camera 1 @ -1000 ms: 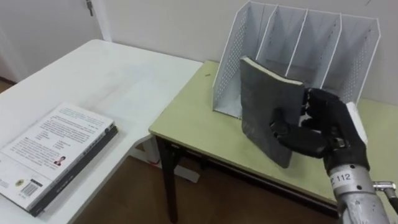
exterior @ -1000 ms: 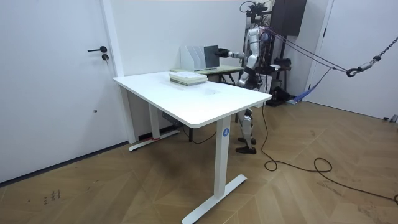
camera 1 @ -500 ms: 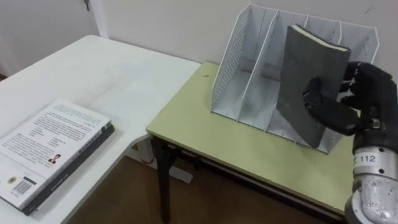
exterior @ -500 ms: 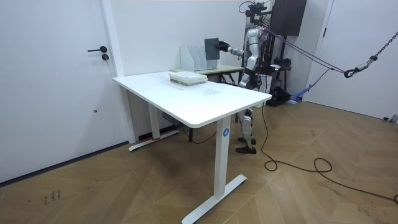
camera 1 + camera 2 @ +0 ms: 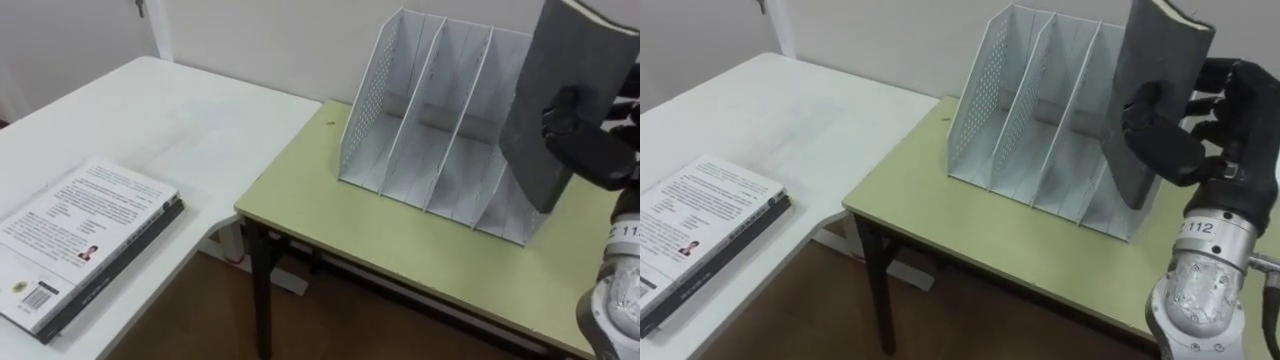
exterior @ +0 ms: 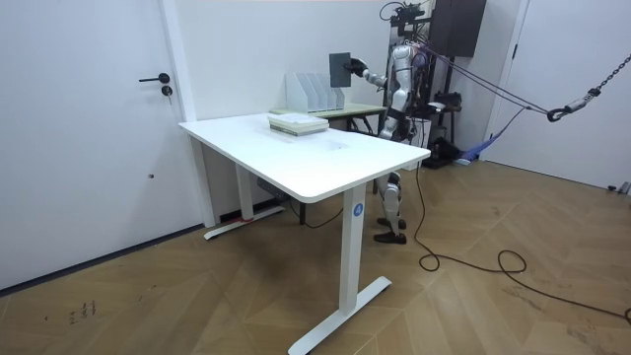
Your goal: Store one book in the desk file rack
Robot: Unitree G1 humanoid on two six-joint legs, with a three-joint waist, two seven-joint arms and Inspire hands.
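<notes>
Right eye view, right hand (image 5: 1188, 140) gripping the grey book (image 5: 1152, 70), holding it upright over right-end slots of the file rack (image 5: 1025, 120), standing on the desk (image 5: 970, 235).

White table (image 5: 210, 120) on the left; stack of books (image 5: 85, 235) lies flat on it near the front-left edge, light printed cover up; green-topped table (image 5: 320, 205) sits just beside its right corner; white mesh file rack (image 5: 366, 110) stands upright at the back of the green top, by the wall, slots facing forward; both tables stand on the wood floor (image 6: 473, 306).
</notes>
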